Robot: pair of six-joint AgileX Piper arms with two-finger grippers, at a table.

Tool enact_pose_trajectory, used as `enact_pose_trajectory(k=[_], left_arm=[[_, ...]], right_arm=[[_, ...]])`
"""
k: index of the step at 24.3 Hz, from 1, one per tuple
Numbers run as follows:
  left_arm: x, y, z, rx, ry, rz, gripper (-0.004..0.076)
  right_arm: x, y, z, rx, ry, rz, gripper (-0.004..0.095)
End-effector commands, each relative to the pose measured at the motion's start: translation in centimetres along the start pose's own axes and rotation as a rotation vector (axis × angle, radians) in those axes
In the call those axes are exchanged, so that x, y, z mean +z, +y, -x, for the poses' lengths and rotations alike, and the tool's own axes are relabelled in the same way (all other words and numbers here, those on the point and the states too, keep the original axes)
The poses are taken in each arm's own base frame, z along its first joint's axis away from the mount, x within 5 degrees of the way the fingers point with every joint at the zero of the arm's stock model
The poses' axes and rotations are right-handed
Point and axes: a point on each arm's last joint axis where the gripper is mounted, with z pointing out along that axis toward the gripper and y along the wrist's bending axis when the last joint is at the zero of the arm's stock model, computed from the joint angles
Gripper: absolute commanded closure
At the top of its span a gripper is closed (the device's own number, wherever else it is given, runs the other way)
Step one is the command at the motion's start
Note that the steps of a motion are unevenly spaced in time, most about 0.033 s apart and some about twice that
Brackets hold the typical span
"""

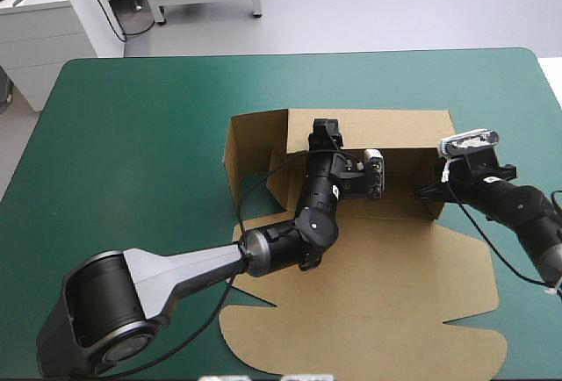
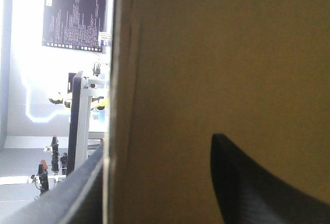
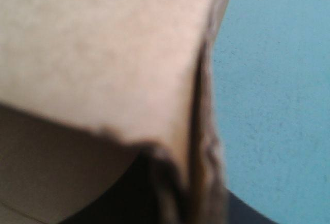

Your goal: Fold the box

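Left claw: inside the tray at the back wall. Its black fingers stand apart astride the wall's top edge, one on each face. Whether they press the board cannot be told.
Right claw: at the near corner of the right wall, all but closed, with the board's edge pinched between its fingers.
Box: brown board, lying right of the middle of the bench. The back, left and right walls are raised and the lid lies flat toward the near edge.
Edges: the lid's tabbed rim lies just short of the bench's near edge. The back wall stands well apart from the far edge.
Open room: bare teal-green cover spreads wide to the left of the box and beyond it. The strip on the right is narrower, and the right arm lies over it.
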Motion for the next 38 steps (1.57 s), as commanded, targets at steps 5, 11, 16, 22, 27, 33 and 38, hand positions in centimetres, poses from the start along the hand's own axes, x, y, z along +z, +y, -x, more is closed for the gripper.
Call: enact_pose_trajectory(k=[5,11,16,22,27,33,38], left_arm=[[-2.0,2.9,1.0,-0.038,-0.008,0.097,0.0353],[-3.7,5.4,2.7,-0.096,-0.081,0.138,0.0356],[-6.3,7.7,4.4,-0.155,-0.125,0.2,0.0356],[-8.5,11.5,3.3,-0.216,-0.046,0.32,0.0484],[-11.0,18.2,0.0,-0.361,-0.097,0.413,0.0729],[-12.8,25.8,-11.1,-0.771,0.051,0.446,0.0729],[-11.4,25.7,-20.5,-1.111,0.331,0.276,0.0729]], right_arm=[[1.9,0.7,2.9,-0.019,0.112,0.051,0.0904],[2.8,0.9,4.4,0.032,0.124,0.073,0.0904],[2.8,0.3,6.0,0.033,0.173,0.045,0.0904],[1.7,0.3,7.8,0.049,0.211,0.068,0.0906],[-0.2,0.4,9.9,0.073,0.278,0.1,0.0905],[-2.3,0.7,12.3,0.099,0.405,0.165,0.0905],[2.6,0.8,11.5,0.134,0.545,0.213,0.0907]])
